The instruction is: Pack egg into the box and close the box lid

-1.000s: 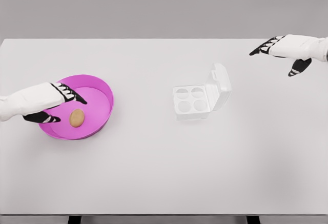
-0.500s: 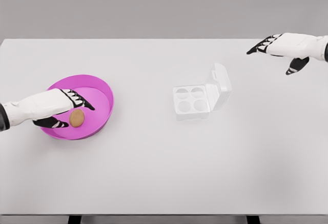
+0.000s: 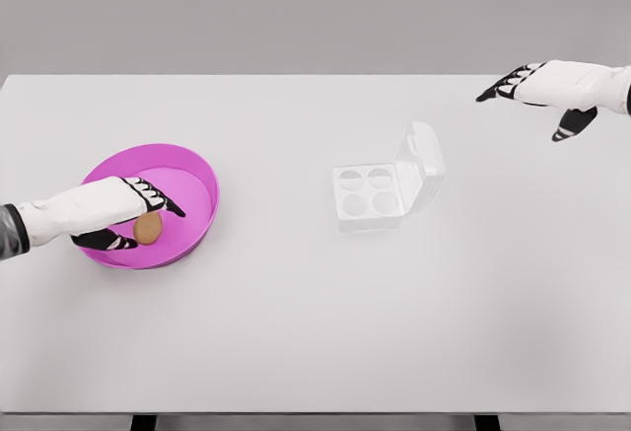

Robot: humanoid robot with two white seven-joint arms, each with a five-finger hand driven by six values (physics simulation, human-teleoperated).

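One brown egg (image 3: 148,228) lies in the magenta bowl (image 3: 197,177); my left hand (image 3: 118,212) brackets it, fingers spread, gripping nothing. One four-cup egg box (image 3: 373,192) stands open. My right hand (image 3: 544,91) hovers open.

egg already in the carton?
No, the egg sits in the pink bowl under the left hand, and all four cups of the open egg box are empty.
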